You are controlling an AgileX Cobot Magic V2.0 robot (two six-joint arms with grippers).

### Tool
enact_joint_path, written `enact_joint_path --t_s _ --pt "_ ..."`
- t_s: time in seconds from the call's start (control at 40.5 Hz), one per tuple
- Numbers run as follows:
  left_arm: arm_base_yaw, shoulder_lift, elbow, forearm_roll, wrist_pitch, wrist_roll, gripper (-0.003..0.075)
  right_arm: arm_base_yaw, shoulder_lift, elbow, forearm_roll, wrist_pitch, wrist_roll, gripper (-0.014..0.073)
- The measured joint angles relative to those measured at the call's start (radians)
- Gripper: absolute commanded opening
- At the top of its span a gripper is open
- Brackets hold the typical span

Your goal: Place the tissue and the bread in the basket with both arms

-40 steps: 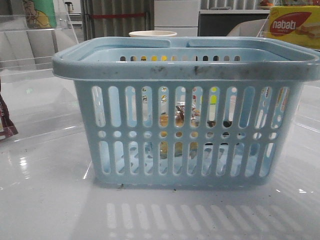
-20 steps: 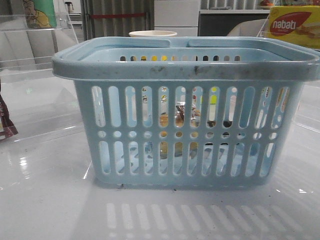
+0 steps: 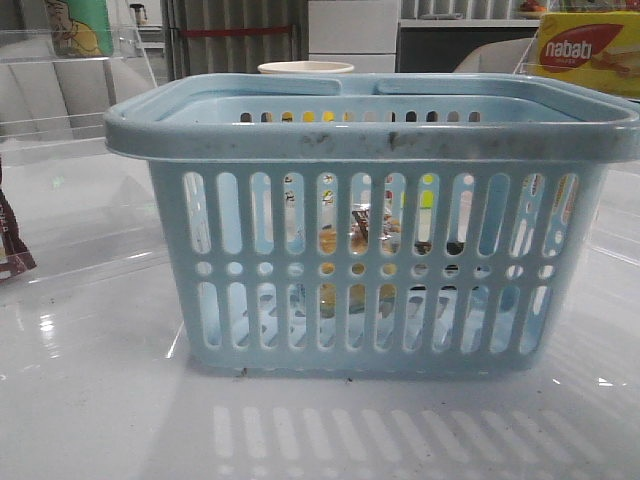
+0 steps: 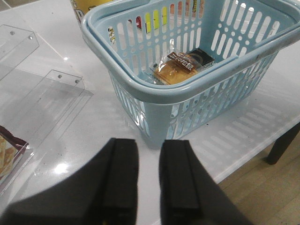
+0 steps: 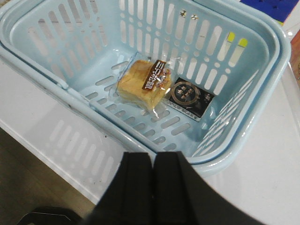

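The light-blue plastic basket, slotted with a row of round holes and a smudged rim, stands on the glossy white tabletop. On its floor lies the bread, golden-tan in a crinkly clear packet, touching a flat black packet with a round emblem. The left end effector hangs outside the basket, its dark fingers slightly apart and holding nothing. The right end effector is closed and holds nothing. A yellow-red box sits far right.
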Motion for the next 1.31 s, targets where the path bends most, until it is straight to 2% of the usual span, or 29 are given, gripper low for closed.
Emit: enact_joint_path --t_s 0.617,0.716,0.765,1.037,1.16,1.309 --pt "0.006 -0.010 0.009 0.007 -0.002 -0.002 0.0092 0.000 0.000 0.000 -0.004 0.000 0.000 0.0027" --pt "0.086 -0.062 0.054 0.023 -0.060 -0.002 0.0092 0.000 0.000 0.000 -0.004 0.000 0.000 0.0027" --pt "0.152 -0.105 0.098 0.030 -0.130 -0.002 0.0092 0.000 0.000 0.000 -0.004 0.000 0.000 0.0027" --pt "0.456 -0.389 0.491 -0.001 -0.497 -0.002 0.0092 0.000 0.000 0.000 -0.004 0.000 0.000 0.0027" --pt "0.527 -0.504 0.626 -0.028 -0.585 -0.002 0.0092 0.000 0.000 0.000 -0.004 0.000 0.000 0.0027" --pt "0.538 -0.557 0.705 -0.035 -0.649 -0.002 0.0092 0.000 0.000 0.000 -0.004 0.000 0.000 0.0027"
